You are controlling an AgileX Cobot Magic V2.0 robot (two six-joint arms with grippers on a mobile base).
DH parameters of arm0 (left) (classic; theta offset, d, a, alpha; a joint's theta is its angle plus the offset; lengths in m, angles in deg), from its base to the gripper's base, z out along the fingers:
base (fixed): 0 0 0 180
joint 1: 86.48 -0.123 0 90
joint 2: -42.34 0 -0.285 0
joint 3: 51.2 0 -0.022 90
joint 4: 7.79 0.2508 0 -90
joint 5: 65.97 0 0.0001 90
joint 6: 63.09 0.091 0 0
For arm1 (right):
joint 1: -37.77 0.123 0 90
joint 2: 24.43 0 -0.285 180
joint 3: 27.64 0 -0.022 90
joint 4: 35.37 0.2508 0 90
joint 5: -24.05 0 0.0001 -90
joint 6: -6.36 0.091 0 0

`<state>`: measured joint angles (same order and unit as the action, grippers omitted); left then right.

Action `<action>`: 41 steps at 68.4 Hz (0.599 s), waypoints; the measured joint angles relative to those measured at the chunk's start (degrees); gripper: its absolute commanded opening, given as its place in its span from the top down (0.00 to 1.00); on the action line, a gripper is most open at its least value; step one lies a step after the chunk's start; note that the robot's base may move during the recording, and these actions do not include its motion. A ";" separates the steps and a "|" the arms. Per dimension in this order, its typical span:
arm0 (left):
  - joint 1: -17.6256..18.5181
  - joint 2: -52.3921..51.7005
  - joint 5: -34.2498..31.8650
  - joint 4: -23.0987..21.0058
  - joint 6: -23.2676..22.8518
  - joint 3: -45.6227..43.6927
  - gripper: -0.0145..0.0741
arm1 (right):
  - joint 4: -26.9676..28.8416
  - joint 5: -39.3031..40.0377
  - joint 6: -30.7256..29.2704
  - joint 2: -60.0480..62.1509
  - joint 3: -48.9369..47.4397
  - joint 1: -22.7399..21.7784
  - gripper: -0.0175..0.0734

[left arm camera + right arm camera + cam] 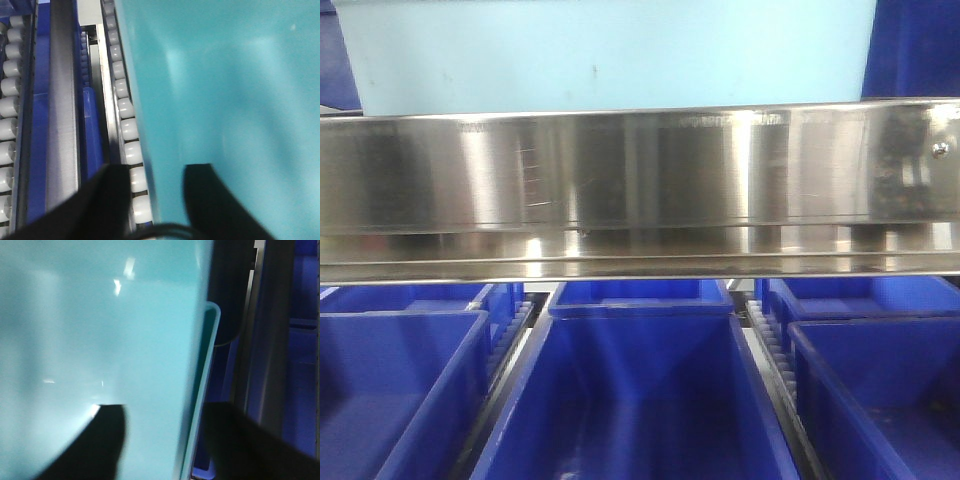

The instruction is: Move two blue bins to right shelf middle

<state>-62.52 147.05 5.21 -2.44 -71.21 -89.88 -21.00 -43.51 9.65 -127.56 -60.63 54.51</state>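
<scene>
**Both Hands Straddling the Pale Bin on the Shelf**

Brushed steel fills the middle of the front view: a broad shelf rail runs from edge to edge. Below it, dark blue crates sit in rows, with strips of white rollers between them. Above the rail stands the pale blue bin. Its smooth plain side faces the camera and takes up most of the upper level, and a darker blue shape shows at each end of it.

My left gripper is at the bin's left wall. Its fingers are spread apart. One is out over the roller track and the other is over the bin's teal surface, with the wall's edge running between them. I can see a roller in the gap between the outer finger and the wall, so that side is not touching the bin. Further out lie a grey steel bar and a second row of rollers.

My right gripper is at the opposite wall, and its fingers are also held apart. One lies over the bin's broad pale face. The other is outside the thick rim, which passes between the two. The picture is too blurred to tell whether that outer finger touches the rim. Dark blue plastic and a steel upright show beyond it.
</scene>
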 measured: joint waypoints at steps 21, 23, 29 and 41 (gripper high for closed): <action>0.00 0.00 -0.34 0.12 0.67 0.00 0.16 | 0.00 -0.45 -0.21 1.20 0.00 0.00 0.22; 0.00 -0.14 -0.45 0.12 0.79 0.00 0.16 | -0.12 -0.71 -0.21 1.57 0.00 0.00 0.22; 0.00 -0.68 -0.45 -0.39 0.78 0.00 0.16 | -1.37 -1.73 -0.21 2.21 0.00 0.00 0.22; -0.23 -1.35 -0.58 -4.45 1.69 0.12 0.16 | -3.11 -2.54 -0.21 2.44 0.00 0.00 0.22</action>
<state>-62.76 145.70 4.64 -6.88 -69.52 -89.76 -24.11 -46.05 9.44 -125.13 -60.63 54.51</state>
